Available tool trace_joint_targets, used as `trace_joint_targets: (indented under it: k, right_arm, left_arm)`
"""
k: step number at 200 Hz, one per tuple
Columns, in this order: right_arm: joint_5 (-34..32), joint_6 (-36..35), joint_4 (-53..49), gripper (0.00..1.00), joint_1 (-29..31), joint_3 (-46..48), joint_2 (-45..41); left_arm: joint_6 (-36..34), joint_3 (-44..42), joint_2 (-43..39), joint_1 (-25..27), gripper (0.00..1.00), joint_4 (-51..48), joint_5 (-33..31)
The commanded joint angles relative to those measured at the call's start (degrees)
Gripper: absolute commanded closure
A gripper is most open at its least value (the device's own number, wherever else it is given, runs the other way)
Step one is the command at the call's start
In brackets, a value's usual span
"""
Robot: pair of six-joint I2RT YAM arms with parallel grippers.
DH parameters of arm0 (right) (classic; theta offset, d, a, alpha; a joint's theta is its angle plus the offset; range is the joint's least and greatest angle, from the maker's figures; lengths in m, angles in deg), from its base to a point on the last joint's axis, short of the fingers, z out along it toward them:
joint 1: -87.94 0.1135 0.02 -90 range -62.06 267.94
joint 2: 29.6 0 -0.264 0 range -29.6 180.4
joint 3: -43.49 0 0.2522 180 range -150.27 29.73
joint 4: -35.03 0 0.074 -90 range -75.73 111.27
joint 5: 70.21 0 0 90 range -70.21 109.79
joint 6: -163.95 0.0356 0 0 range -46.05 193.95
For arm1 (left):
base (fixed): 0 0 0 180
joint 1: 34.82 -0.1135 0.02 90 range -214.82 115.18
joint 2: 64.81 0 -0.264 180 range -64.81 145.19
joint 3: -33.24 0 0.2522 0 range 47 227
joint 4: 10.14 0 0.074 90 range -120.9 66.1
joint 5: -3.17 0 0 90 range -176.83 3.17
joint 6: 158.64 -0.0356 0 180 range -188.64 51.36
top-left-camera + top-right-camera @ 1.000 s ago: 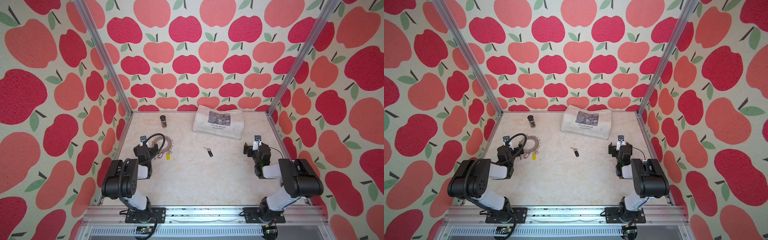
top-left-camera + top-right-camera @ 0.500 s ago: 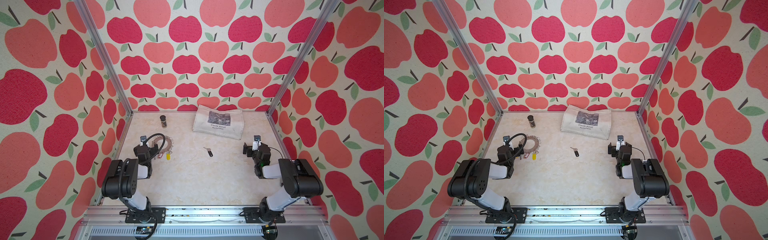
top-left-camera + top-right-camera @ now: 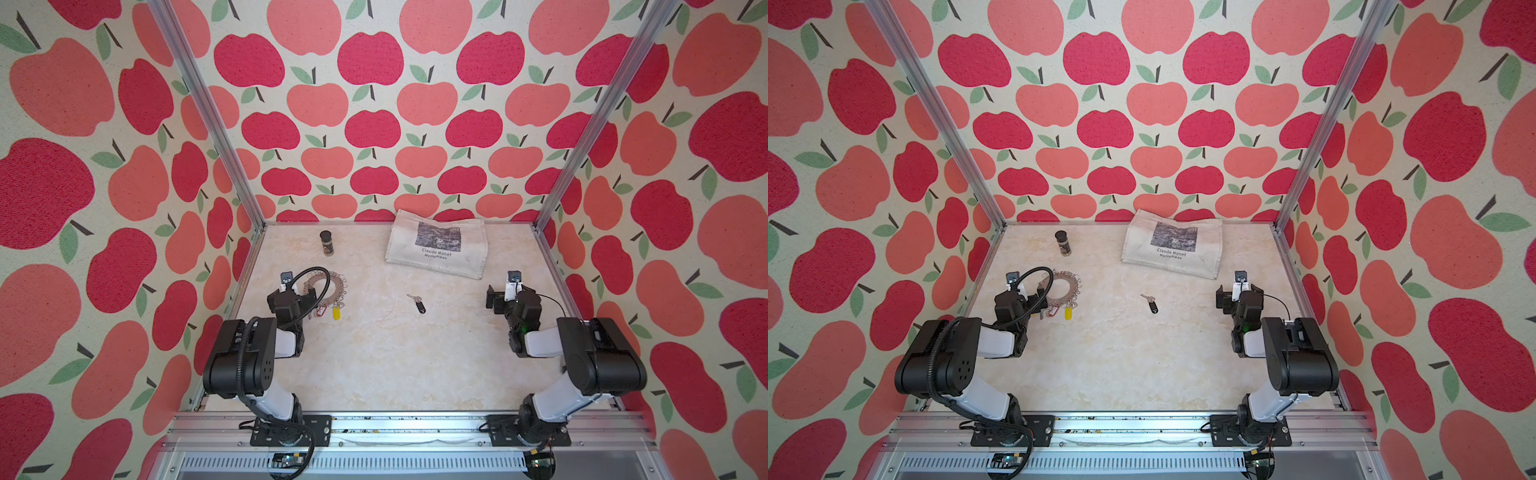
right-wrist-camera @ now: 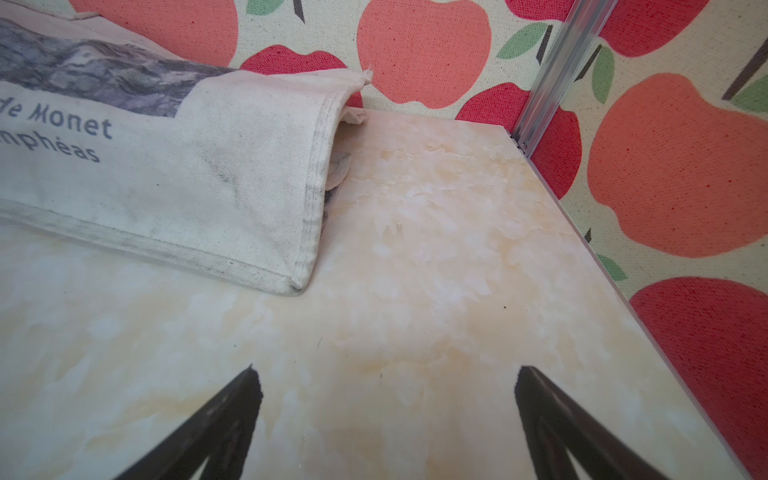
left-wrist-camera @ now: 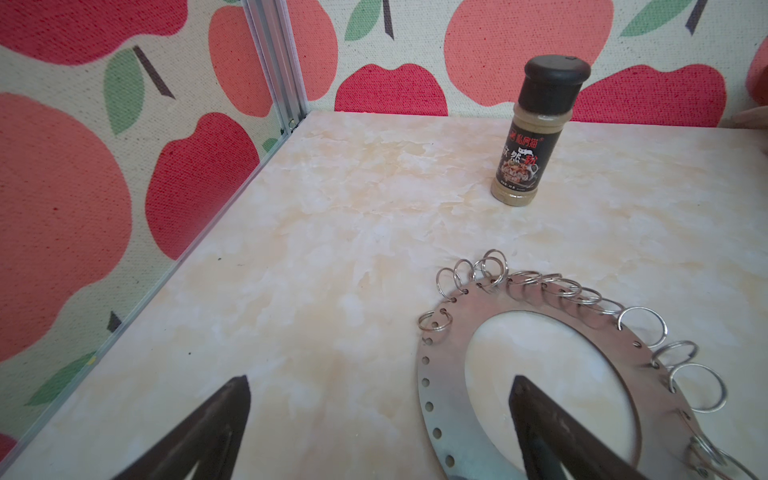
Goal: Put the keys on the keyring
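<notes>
The keys, a small silver key with a black oval tag, lie flat on the marble tabletop near the middle, away from both grippers. The keyring, a flat grey disc hung with wire rings, lies on the left. My left gripper is open, with the disc's near rim between its fingers: one finger is over the central hole, the other over bare table. My right gripper stands open over bare table on the right, holding nothing.
A yellow tag and a red-framed tag hang off the disc's near edge. A black-capped spice jar stands at the back left. A cream tote bag lies at the back. Apple-patterned walls enclose three sides.
</notes>
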Motion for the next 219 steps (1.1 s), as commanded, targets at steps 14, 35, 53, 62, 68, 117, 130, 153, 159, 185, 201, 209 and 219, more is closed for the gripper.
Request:
trace_joint_targets:
  k: [14,35,53,62,68,117,130,153,159,185,201,209,219]
  right_arm:
    - [0.6,0.6,-0.8,0.01,-0.4,-1.1,-0.8]
    - [1.2,1.1,-2.2,0.01,-1.0,-1.6,-1.4]
    - [-2.3,-0.7,-12.2,0.01,1.3,-4.3,-7.6]
    - [-5.0,-1.1,-21.2,0.01,2.7,-7.4,-11.5]
    - [-5.9,-0.7,-27.0,0.01,3.3,-9.6,-13.6]
    - [-6.0,5.7,-56.7,0.01,6.2,-21.8,-23.2]
    - [-3.8,8.8,-61.5,0.01,6.4,-23.5,-25.0]
    - [0.4,12.8,-66.8,0.01,6.5,-24.4,-28.0]
    - [1.7,13.7,-67.7,0.01,6.6,-24.6,-28.5]
    - [5.2,15.2,-71.3,0.01,6.9,-25.4,-29.8]
    - [6.7,15.5,-72.4,0.01,7.0,-25.7,-30.0]
    - [7.4,15.7,-72.8,0.01,7.1,-25.9,-30.2]
    - [8.4,16.0,-73.3,0.01,7.2,-26.1,-30.3]
  left_arm:
    - [0.8,1.2,0.5,-0.4,0.01,-0.5,1.1]
    - [0.8,1.2,0.3,-0.3,0.01,-0.1,0.0]
    - [-0.1,2.0,-5.7,1.3,0.01,-5.6,-4.2]
    - [-0.5,4.5,-9.8,2.6,0.01,-13.2,-7.1]
    - [-0.6,6.1,-12.4,2.8,0.01,-17.9,-7.1]
    - [7.8,21.2,-20.6,9.1,0.01,-52.8,-2.2]
    - [10.4,25.2,-17.2,11.8,0.00,-58.7,-0.4]
    - [14.1,31.8,-10.3,15.3,0.02,-65.8,2.6]
    - [14.5,33.2,-8.8,15.9,0.03,-67.0,3.7]
    - [16.4,38.0,-3.2,16.8,0.04,-70.2,7.6]
    - [16.6,40.2,-0.1,16.8,0.04,-71.8,8.6]
    - [16.7,41.1,1.5,16.6,0.04,-72.3,9.0]
    - [16.8,42.0,3.2,16.1,0.04,-72.8,9.9]
